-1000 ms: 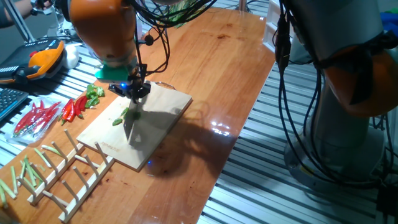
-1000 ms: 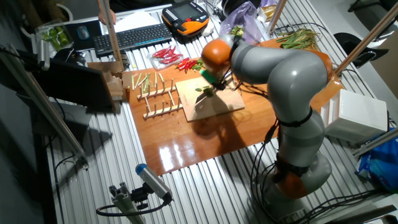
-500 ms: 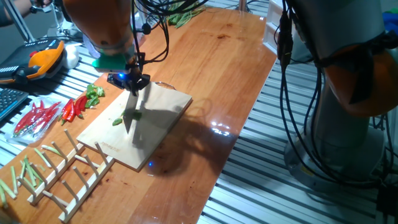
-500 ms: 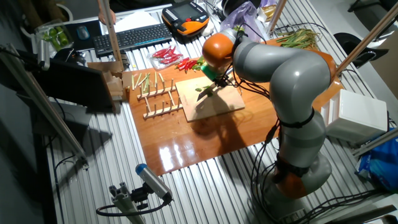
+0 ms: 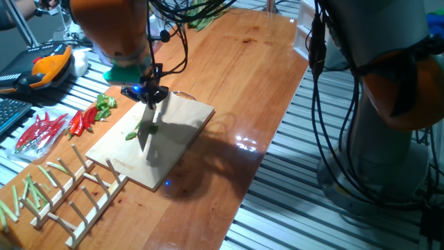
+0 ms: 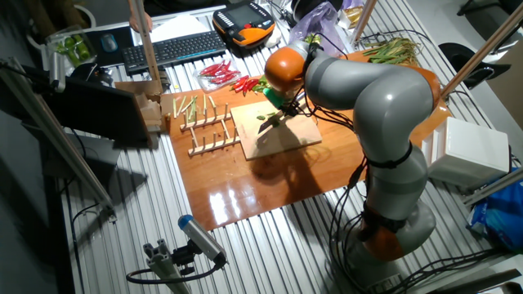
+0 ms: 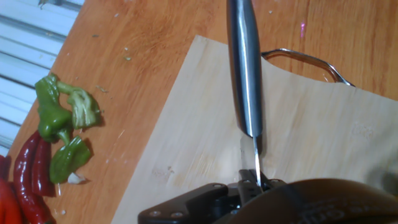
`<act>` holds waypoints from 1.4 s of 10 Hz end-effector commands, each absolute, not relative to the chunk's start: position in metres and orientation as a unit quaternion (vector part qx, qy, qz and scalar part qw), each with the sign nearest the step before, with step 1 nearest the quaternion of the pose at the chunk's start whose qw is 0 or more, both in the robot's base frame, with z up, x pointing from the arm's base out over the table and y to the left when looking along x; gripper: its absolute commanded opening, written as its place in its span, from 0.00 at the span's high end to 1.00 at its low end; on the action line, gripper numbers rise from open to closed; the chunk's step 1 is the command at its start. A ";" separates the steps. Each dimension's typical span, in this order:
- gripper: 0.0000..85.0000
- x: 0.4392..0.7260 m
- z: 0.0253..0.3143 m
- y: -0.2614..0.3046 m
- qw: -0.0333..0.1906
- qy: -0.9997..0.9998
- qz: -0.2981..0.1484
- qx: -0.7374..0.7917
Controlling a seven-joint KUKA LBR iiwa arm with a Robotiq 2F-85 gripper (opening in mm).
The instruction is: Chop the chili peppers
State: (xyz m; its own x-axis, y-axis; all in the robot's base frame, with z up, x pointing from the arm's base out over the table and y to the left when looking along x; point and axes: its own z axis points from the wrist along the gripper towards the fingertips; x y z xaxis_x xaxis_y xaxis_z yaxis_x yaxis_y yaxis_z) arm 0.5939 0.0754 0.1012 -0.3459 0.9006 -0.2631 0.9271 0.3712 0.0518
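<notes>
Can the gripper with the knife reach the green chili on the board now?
Probably yes. The gripper holds the knife right above the green chili on the cutting board, and nothing stands between them.

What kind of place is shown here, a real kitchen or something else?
Probably a robotics lab, not a kitchen: the cutting board lies on a wooden tabletop set on slotted aluminium rails, with a keyboard and an orange teach pendant nearby.

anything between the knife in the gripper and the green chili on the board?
Nothing visible. The gripper holds the knife blade-down right at the chili peppers on the cutting board; no other object lies between them.
</notes>
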 end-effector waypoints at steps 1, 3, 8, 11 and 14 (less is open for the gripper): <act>1.00 0.595 0.102 0.076 0.121 0.821 -0.056 0.555; 1.00 0.597 0.105 0.076 0.116 0.827 -0.054 0.547; 1.00 0.623 0.124 0.097 0.099 0.824 -0.059 0.555; 1.00 0.636 0.135 0.101 0.087 0.826 -0.060 0.553; 1.00 0.636 0.135 0.101 0.108 0.841 -0.059 0.527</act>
State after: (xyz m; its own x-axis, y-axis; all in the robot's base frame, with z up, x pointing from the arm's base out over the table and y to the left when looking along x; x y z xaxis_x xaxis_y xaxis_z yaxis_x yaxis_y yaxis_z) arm 0.6362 0.1010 0.1345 -0.4200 0.8745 -0.2428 0.8997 0.4362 0.0148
